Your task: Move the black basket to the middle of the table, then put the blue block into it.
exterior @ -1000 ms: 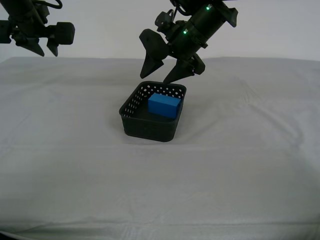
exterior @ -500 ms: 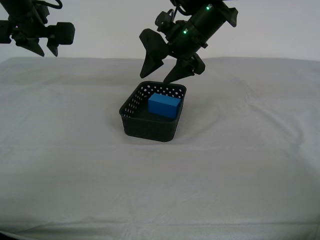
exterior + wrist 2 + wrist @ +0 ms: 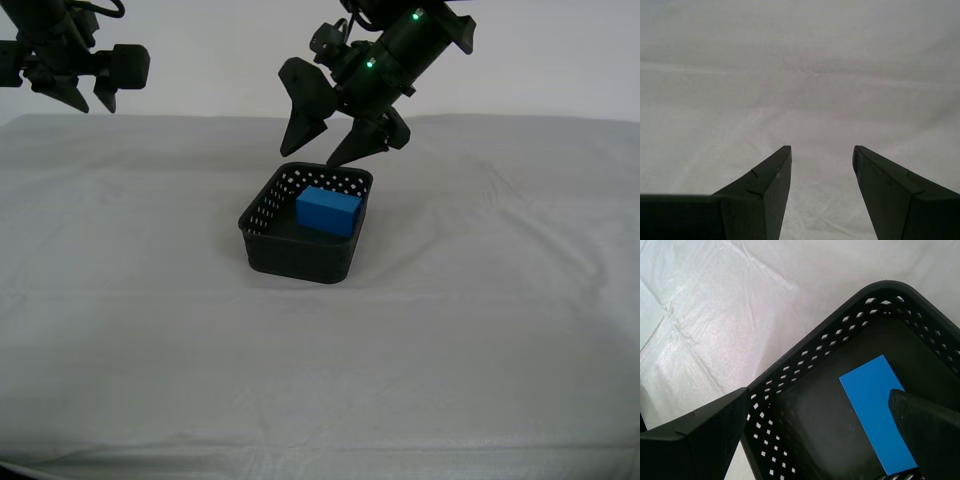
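Note:
The black basket (image 3: 298, 256) stands near the middle of the table (image 3: 480, 330) with the blue block (image 3: 328, 211) lying inside it. My first gripper (image 3: 313, 155) hangs open and empty just above the basket's far rim. In the first wrist view its jaws (image 3: 819, 400) stand wide apart over the basket (image 3: 790, 375) and the block (image 3: 877, 412), touching neither. My second gripper (image 3: 92, 103) is raised at the exterior view's far left. It is open and empty, and the second wrist view shows only cloth between its jaws (image 3: 821, 152).
The table is covered in a slightly wrinkled white-grey cloth (image 3: 790, 60). A plain pale wall stands behind it. No other objects show on the cloth around the basket.

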You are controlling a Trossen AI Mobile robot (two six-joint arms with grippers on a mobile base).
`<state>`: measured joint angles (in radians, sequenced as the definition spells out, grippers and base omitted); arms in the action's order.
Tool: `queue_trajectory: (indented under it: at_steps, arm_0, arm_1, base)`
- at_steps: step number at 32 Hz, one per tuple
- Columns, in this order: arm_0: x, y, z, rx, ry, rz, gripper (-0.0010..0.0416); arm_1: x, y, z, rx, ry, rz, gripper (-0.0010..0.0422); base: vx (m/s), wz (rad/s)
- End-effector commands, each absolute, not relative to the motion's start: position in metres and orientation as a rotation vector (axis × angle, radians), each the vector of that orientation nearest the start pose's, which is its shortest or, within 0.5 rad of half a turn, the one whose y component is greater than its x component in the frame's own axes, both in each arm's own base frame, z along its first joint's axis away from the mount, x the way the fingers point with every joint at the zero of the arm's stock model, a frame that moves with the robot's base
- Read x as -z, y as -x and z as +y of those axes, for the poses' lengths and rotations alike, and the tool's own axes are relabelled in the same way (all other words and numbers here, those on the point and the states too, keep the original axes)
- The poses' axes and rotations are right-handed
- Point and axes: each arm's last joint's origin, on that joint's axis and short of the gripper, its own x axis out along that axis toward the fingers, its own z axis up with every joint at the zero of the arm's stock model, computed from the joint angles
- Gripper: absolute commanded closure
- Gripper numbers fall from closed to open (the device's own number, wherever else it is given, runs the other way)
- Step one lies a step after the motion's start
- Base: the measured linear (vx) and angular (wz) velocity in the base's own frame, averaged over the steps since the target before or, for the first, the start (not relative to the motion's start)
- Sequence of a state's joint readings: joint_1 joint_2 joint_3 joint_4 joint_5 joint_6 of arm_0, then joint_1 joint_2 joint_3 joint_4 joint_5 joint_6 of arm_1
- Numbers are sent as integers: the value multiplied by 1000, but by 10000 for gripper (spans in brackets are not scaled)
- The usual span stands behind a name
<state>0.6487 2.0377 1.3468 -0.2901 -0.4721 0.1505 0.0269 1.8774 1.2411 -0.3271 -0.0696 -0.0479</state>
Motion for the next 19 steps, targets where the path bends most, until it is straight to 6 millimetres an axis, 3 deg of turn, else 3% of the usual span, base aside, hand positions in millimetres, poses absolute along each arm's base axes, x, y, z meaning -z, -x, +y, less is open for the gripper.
queue_trajectory:
  at_steps: [1,19]
  arm_0:
    - [-152,-325,263,-948,-33,1098,18]
    - [-152,-325,263,-949,-32,1097,18]
  arm_1:
    - [-179,-387,12,-108,21,960,245]
    - [-179,-387,12,-108,21,960,245]
  base:
    - [0,0]
    - [0,0]
